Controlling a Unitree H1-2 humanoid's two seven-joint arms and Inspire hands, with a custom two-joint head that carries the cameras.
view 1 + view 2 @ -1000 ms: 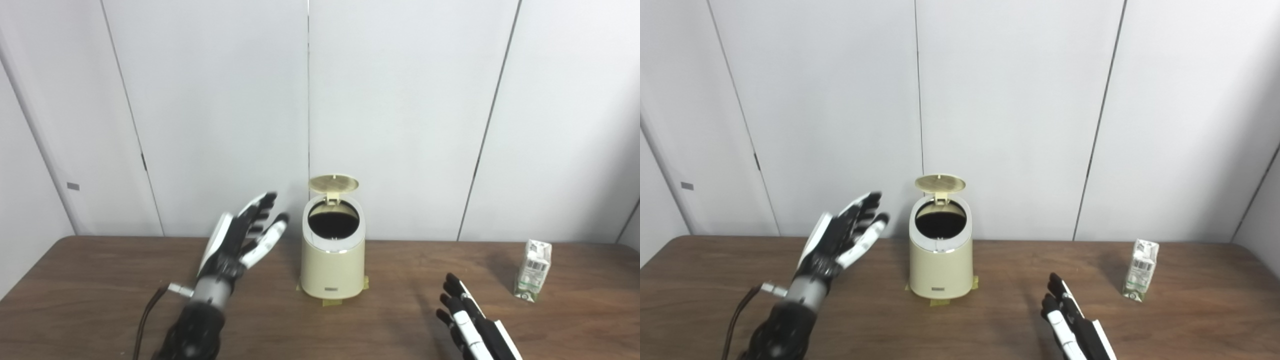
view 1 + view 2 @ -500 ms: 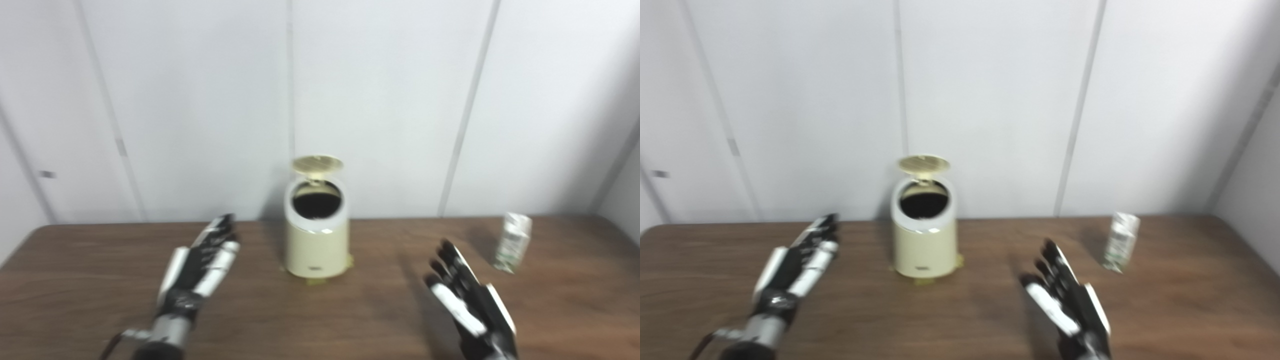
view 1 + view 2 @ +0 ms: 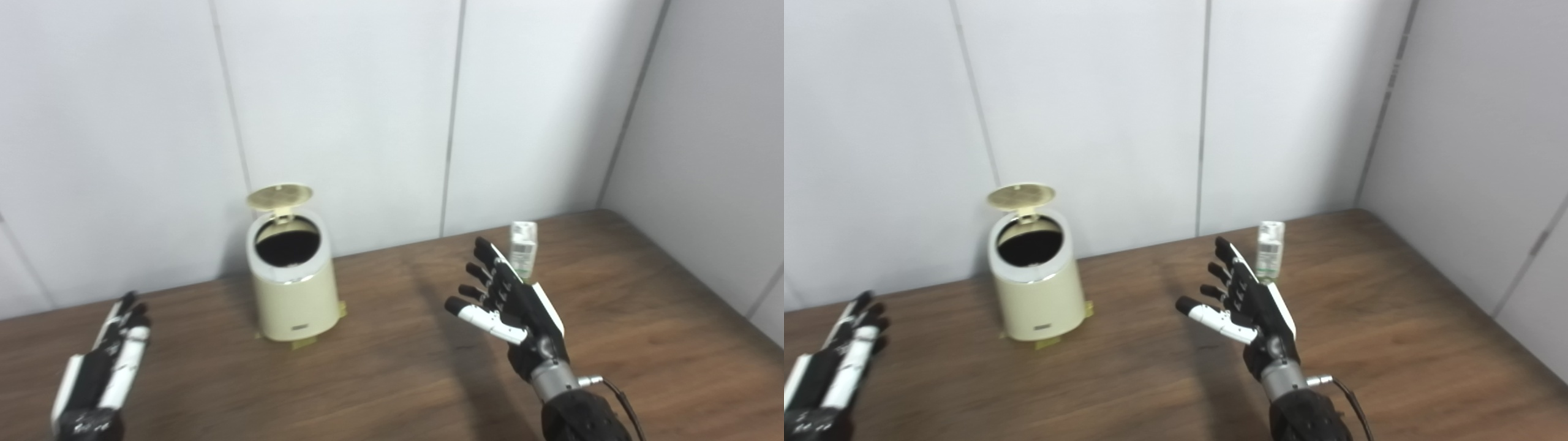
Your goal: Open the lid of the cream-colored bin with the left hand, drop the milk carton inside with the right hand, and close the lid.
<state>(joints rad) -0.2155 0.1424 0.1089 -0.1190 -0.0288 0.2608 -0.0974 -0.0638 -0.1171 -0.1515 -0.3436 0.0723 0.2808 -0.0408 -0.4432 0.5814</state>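
On the brown table (image 3: 380,380) against white wall panels (image 3: 343,110), we see the bin (image 3: 294,294) lid (image 3: 280,195) up, the carton (image 3: 523,250) upright beyond our spread, empty right hand (image 3: 511,300), and our flat, empty left hand (image 3: 101,367) partly cut off.

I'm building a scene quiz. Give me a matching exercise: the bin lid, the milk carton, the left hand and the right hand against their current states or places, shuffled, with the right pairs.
Things:
1. bin lid
2. milk carton
3. left hand
4. right hand

States:
A. open, raised just short of the carton
B. tipped up, bin mouth exposed
C. open, low at the left edge, away from the bin
D. standing upright on the table, unheld

Pairs: 1-B, 2-D, 3-C, 4-A
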